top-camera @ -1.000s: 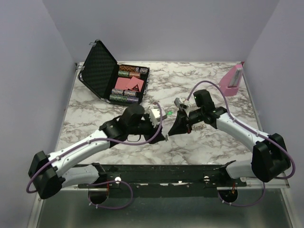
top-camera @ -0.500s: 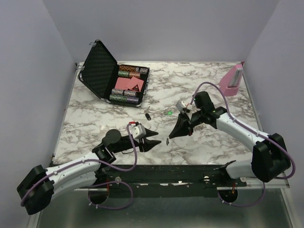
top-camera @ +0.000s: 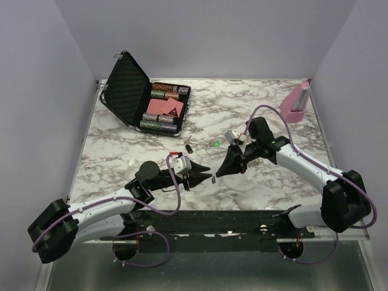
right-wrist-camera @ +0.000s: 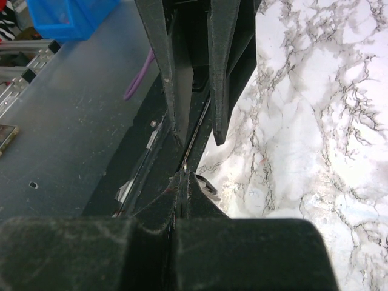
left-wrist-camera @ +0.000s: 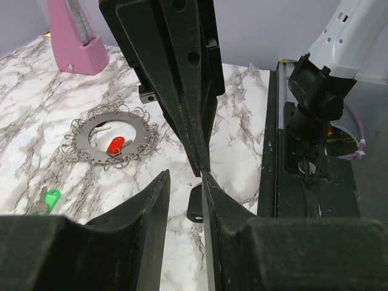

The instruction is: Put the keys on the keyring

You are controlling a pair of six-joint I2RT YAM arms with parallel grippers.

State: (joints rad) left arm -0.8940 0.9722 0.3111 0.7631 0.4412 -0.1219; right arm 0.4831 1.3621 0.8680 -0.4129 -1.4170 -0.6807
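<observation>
1. The black key (left-wrist-camera: 195, 205) is tiny, light and rigid. Its thin metal blade is probably slick under pads. The thicker plastic head looks the better place to take hold, pinched squarely so it cannot twist out.
2. The right jaws (right-wrist-camera: 182, 177) are shut and point nearly level. They seem to pinch the blade, with the head just beyond their tips, clear of the bench (left-wrist-camera: 36, 97).
3. The left jaws (left-wrist-camera: 185, 182) stand narrowly apart with 1 finger on each side of the head, and hold nothing. In the left wrist view the head sits close to the right-hand finger; I cannot tell whether it touches.
4. The keyring (left-wrist-camera: 109, 138) lies flat on the bench beyond the right jaws, toward the pink stand (left-wrist-camera: 76, 36). It is a stiff, wire-edged metal loop with a red key (left-wrist-camera: 115, 145) inside, likely to keep its shape when lifted. No clasp shows.
5. A green key (left-wrist-camera: 51, 197) lies on the bench, apart from the ring.
</observation>
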